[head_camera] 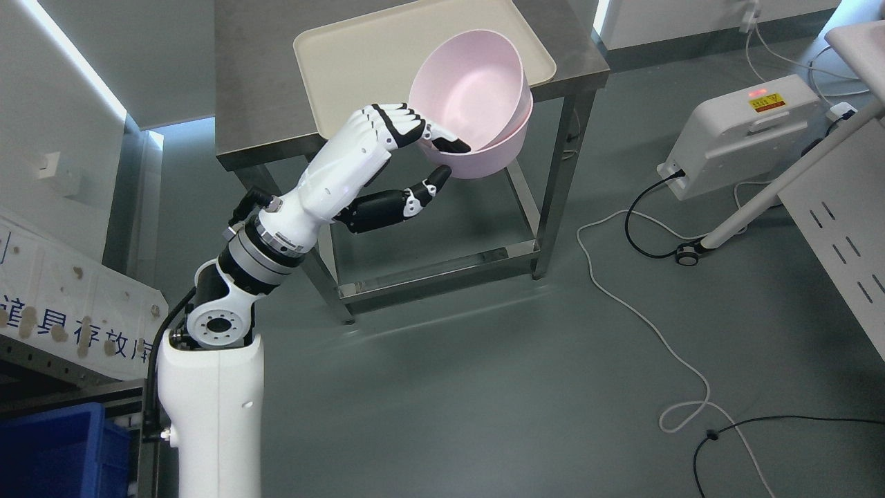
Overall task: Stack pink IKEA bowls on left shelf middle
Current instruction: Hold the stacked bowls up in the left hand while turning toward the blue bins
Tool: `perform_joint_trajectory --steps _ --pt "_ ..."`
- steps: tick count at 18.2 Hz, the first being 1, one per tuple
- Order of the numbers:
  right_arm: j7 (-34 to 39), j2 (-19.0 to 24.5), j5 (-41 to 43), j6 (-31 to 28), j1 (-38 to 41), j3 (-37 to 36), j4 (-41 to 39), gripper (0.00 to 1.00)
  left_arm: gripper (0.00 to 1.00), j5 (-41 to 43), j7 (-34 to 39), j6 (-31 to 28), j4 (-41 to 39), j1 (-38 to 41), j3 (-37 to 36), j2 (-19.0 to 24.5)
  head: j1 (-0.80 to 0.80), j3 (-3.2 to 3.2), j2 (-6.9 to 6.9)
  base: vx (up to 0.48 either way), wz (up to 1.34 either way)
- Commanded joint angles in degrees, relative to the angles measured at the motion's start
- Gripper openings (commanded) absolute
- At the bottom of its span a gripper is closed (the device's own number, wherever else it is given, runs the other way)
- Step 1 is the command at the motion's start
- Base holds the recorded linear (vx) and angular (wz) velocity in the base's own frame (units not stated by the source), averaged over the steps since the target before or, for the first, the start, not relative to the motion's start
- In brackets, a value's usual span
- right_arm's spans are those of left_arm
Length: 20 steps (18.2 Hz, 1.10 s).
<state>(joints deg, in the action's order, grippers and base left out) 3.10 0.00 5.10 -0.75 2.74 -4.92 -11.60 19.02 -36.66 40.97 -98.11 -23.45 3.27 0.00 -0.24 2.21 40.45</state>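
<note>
Seemingly two nested pale-pink bowls (477, 104), tilted, between left hand (387, 155) fingers (446, 143).

Blue Chinese characters run along a white sheet (69, 325) at the left edge, partly cut off; "存放" can be made out. The white device (736, 131) on the floor carries a yellow label (767, 104), its print too small to read.

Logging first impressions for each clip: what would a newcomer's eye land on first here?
First, the pink bowls, two nested and tilted, pinched at the rim by the left hand in front of the steel table. Behind them a cream tray lies on that table. At right, a white device with a red light sits on the floor among cables.
</note>
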Motion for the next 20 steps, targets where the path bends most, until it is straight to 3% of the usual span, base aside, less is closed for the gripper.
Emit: perform_joint_trajectory --steps 1,20 --pt "0.41 -1.0 0.0 0.05 -0.01 0.0 0.0 1.0 0.03 -0.03 0.09 -0.01 -0.06 0.07 -0.2 1.0 0.0 0.0 0.0 -0.105 0.0" --pt "0.41 -1.0 0.0 0.05 -0.01 0.0 0.0 1.0 0.03 -0.03 0.1 -0.19 -0.06 0.07 -0.2 1.0 0.0 0.0 0.0 -0.09 0.0"
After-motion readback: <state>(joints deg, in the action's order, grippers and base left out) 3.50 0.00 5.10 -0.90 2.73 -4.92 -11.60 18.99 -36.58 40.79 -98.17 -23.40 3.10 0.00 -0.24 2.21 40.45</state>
